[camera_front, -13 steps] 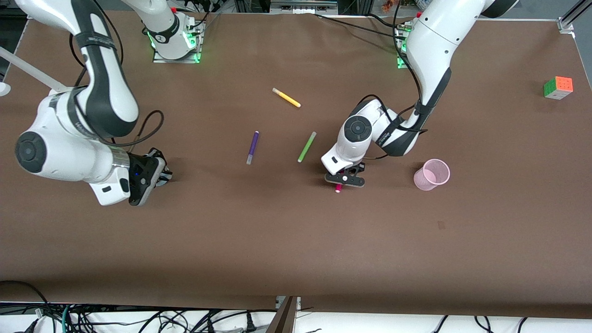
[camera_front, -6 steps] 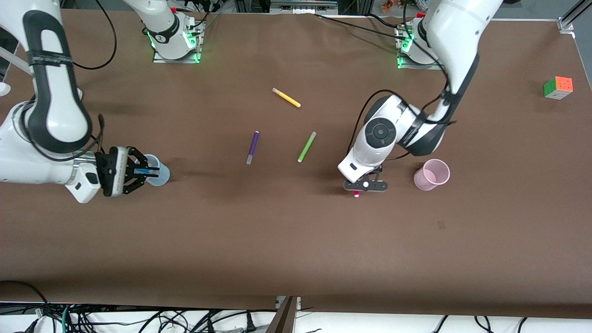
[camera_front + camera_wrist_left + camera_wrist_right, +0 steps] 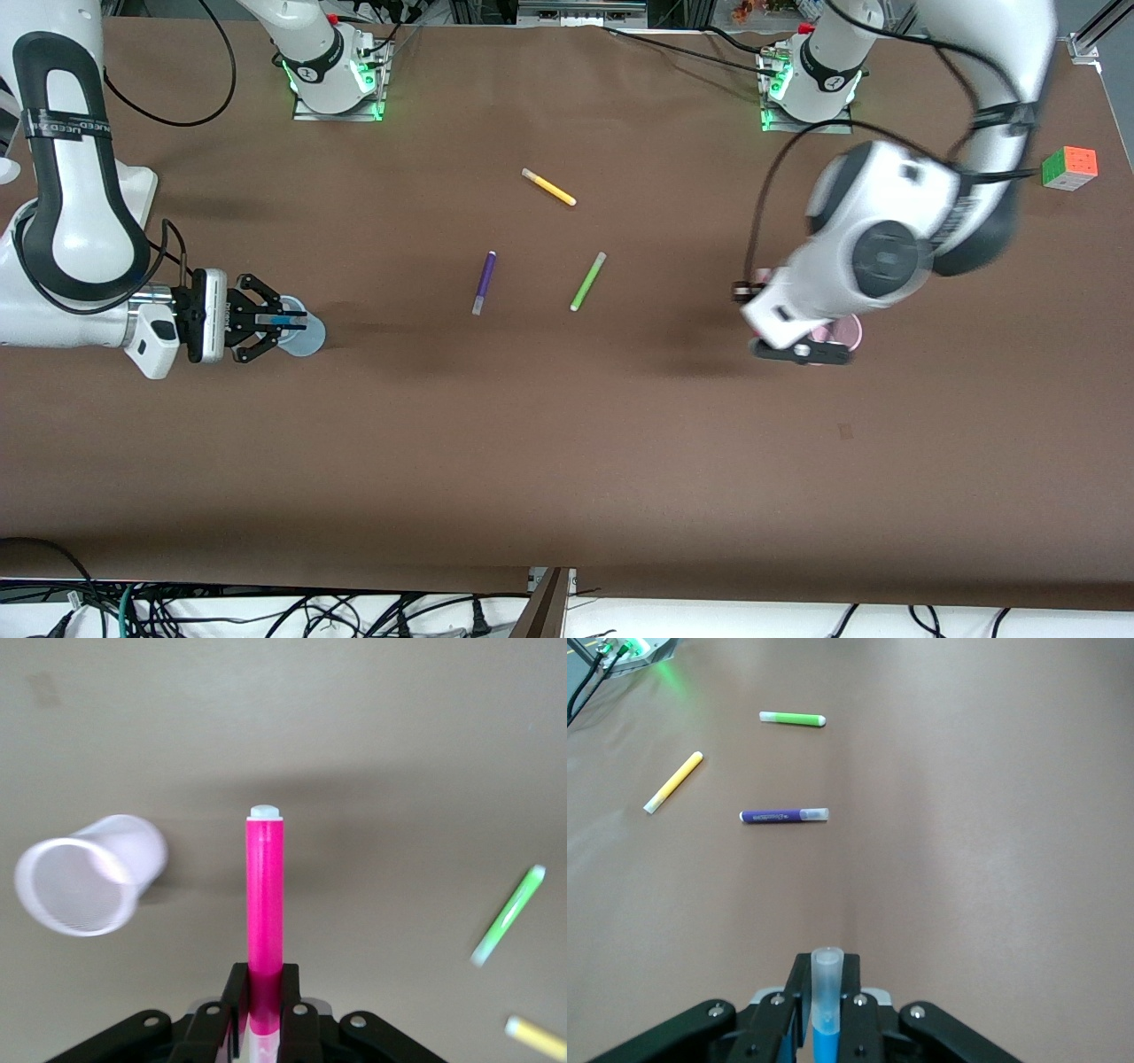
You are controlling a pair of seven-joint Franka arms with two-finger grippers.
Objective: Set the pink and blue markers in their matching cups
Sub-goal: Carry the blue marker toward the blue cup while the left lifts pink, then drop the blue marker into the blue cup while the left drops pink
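My right gripper (image 3: 285, 320) is shut on the blue marker (image 3: 287, 320) and holds it slanting downward over the rim of the pale blue cup (image 3: 308, 338). In the right wrist view the marker's pale cap (image 3: 827, 979) sticks out between the fingers and the cup is out of view. My left gripper (image 3: 802, 351) is beside the pale pink cup (image 3: 849, 330), which the arm partly hides. In the left wrist view the left gripper (image 3: 264, 997) is shut on the pink marker (image 3: 265, 895), and the pink cup (image 3: 84, 875) stands beside the marker's tip.
A purple marker (image 3: 483, 282), a lime-green marker (image 3: 587, 281) and a yellow marker (image 3: 548, 187) lie mid-table between the arms. A colour cube (image 3: 1069, 167) sits toward the left arm's end of the table.
My left gripper carried the pink marker from mid-table toward the left arm's end, to near the pink cup. My right gripper shifted a little and turned at the blue cup's rim with the blue marker.
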